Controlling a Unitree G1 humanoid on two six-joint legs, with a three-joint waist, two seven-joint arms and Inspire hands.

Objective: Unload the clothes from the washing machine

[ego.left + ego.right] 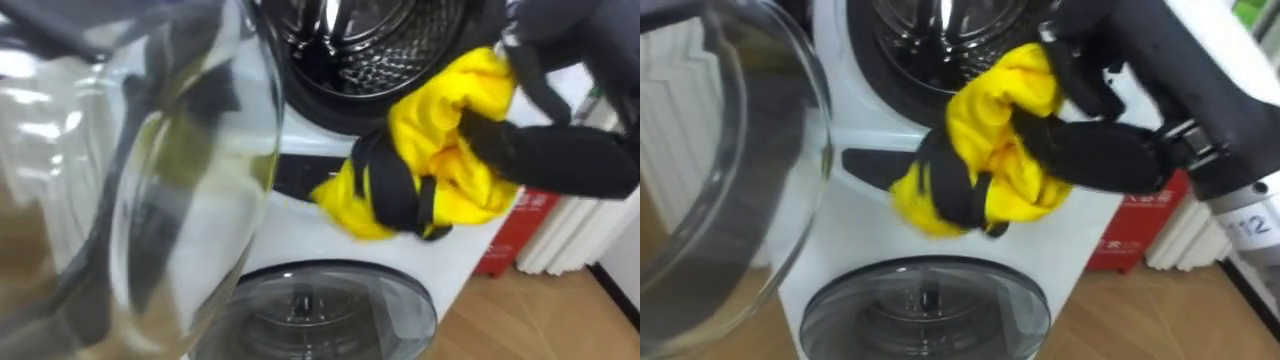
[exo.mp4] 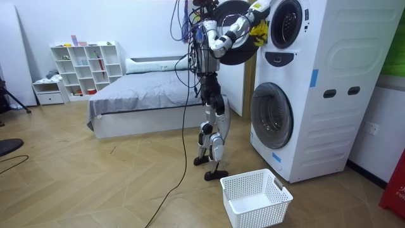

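In the room view your robot stands upright between the bed (image 2: pixel 145 95) on the left and the stacked machines (image 2: pixel 316 88) on the right, facing them with its arm raised to the upper one. A white basket (image 2: pixel 256 196) sits on the floor near its feet, just in front of the lower machine.

Through the eye views, the upper machine's glass door (image 1: pixel 150 180) stands swung open on your left, close to the camera. Right of it is the dark drum (image 1: pixel 350 40). The yellow cloth (image 1: pixel 440 130), which has black bands, hangs just outside and below the drum's mouth, in front of the white panel above the lower door (image 1: pixel 320 310). Your right hand (image 1: pixel 530 155) comes in from the right with its dark fingers curled into the cloth, gripping it in a bunch. Farther right, a red object (image 1: pixel 520 220) and a white radiator (image 1: pixel 570 240) stand beside the machines.
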